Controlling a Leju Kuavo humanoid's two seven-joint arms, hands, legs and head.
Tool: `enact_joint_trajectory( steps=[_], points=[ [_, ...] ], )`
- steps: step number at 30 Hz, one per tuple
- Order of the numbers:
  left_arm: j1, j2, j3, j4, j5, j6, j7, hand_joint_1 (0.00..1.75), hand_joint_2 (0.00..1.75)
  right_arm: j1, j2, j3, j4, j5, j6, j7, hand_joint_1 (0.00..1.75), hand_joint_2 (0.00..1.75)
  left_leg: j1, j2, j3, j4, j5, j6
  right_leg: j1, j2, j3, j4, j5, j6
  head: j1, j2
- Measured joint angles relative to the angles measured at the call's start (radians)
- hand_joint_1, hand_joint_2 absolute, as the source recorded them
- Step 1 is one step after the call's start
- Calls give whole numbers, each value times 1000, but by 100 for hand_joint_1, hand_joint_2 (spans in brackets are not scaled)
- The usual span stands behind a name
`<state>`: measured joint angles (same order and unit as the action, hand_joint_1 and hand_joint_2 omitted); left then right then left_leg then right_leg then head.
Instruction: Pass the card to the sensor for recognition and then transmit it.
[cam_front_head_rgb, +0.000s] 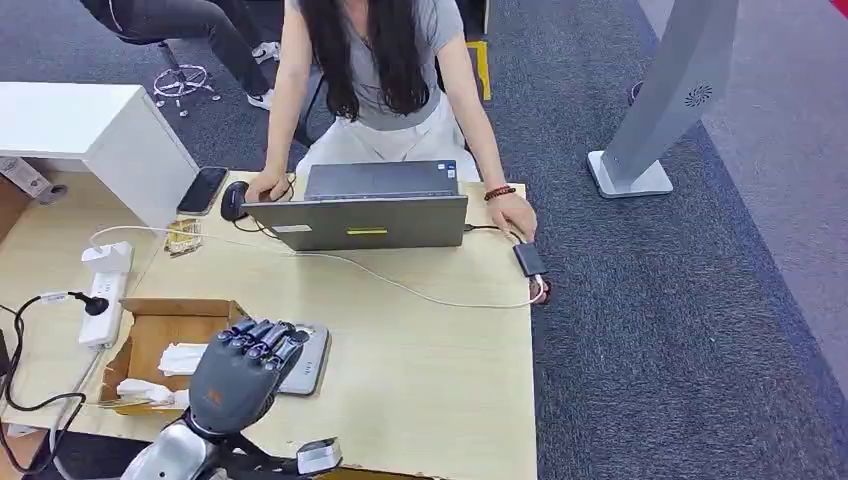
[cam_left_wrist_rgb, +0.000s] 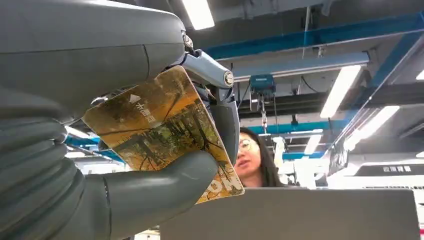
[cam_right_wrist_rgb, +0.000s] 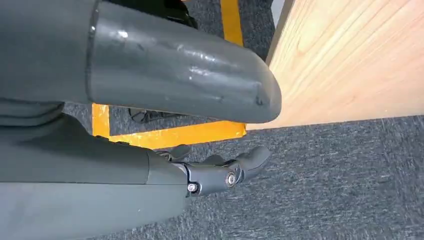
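In the left wrist view, my left hand (cam_left_wrist_rgb: 75, 75) pinches a brown-and-yellow card (cam_left_wrist_rgb: 160, 130) with a forest picture between the thumb and the dark fingers. From the head view, that left hand (cam_front_head_rgb: 245, 370) hovers back-up over the near part of the wooden table (cam_front_head_rgb: 430, 370). It covers much of a flat grey sensor pad (cam_front_head_rgb: 310, 362) lying beside a cardboard box, and the card is hidden under the hand there. My right hand (cam_right_wrist_rgb: 115, 165) hangs beside the table's edge above the grey carpet, fingers apart and holding nothing.
A person (cam_front_head_rgb: 380, 70) sits at the far side behind a grey laptop (cam_front_head_rgb: 370, 215), one hand on a mouse (cam_front_head_rgb: 233, 200). A phone (cam_front_head_rgb: 202, 190), a power strip (cam_front_head_rgb: 105, 290), an open cardboard box (cam_front_head_rgb: 160, 325) and a white cable (cam_front_head_rgb: 420, 292) lie on the table. A grey stand (cam_front_head_rgb: 660, 100) rises on the carpet at the right.
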<state>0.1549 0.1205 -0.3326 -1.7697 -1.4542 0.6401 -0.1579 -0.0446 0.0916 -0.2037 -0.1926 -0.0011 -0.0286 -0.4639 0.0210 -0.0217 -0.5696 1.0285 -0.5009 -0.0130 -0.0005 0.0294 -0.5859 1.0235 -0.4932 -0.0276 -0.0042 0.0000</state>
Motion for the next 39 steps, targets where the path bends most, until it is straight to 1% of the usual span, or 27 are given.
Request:
enact_joint_trajectory(
  steps=[11, 13, 14, 15, 17, 18, 19, 22, 28, 32, 39],
  points=[
    [14, -3, -10, 0, 0, 0, 0, 175, 175, 0, 0, -4, 0, 0, 0, 0, 0, 0, 0, 0, 0, 0, 0, 0, 0, 0, 0, 0, 0, 0, 0, 0],
    [15, -3, -10, 0, 0, -11, 3, 175, 175, 0, 0, -4, 0, 0, 0, 0, 0, 0, 0, 0, 0, 0, 0, 0, 0, 0, 0, 0, 0, 0, 0, 0],
    [16, -3, -10, 0, -3, -33, 14, 175, 175, 0, 0, -4, 0, 0, 0, 0, 0, 0, 0, 0, 0, 0, 0, 0, 0, 0, 0, 0, 0, 0, 0, 0],
    [18, -3, -10, 0, -14, -85, 42, 175, 175, 0, 0, -7, 0, 0, -2, 0, 0, 0, 0, 0, 0, 0, 0, 0, 0, 0, 0, 0, 0, 0, 0, 0],
    [18, 0, -10, 7, -27, -229, 118, 175, 175, 0, 0, -17, 0, 0, -2, 0, 0, 0, 0, 0, 0, 0, 0, 0, 0, 0, 0, 0, 0, 0, 0, 0],
    [17, 1, -10, 18, -29, -289, 154, 175, 175, 0, 0, -23, 0, 1, -2, 0, 0, 0, 0, 0, 0, 0, 0, 0, 0, 0, 0, 0, 0, 0, 0, 0],
    [16, 3, -9, 34, -30, -313, 178, 175, 175, 1, 0, -27, 0, 2, -2, 0, 0, 0, 0, 0, 0, 0, 0, 0, 0, 0, 0, 0, 0, 0, 0, 0],
    [4, 6, -2, 86, -30, -353, 218, 175, 175, 1, 0, -35, 0, 10, -1, 0, 0, 0, 0, 0, 0, 0, 0, 0, 0, 0, 0, 0, 0, 0, 0, 0],
    [-9, 6, 16, 150, -40, -423, 255, 175, 175, 2, 0, -52, 0, 27, -1, 9, 0, 0, 0, 0, 0, 0, 0, 0, 0, 0, 0, 0, 0, 0, 0, 0],
    [-17, 6, 30, 179, -42, -442, 272, 175, 175, 3, 0, -58, 0, 37, -1, 19, 0, 0, 0, 0, 0, 0, 0, 0, 0, 0, 0, 0, 0, 0, 0, 0],
    [-18, 6, 55, 200, -42, -451, 291, 175, 175, 5, 0, -67, 0, 53, 0, 22, 0, 0, 0, 0, 0, 0, 0, 0, 0, 0, 0, 0, 0, 0, 0, 0]
  ],
)
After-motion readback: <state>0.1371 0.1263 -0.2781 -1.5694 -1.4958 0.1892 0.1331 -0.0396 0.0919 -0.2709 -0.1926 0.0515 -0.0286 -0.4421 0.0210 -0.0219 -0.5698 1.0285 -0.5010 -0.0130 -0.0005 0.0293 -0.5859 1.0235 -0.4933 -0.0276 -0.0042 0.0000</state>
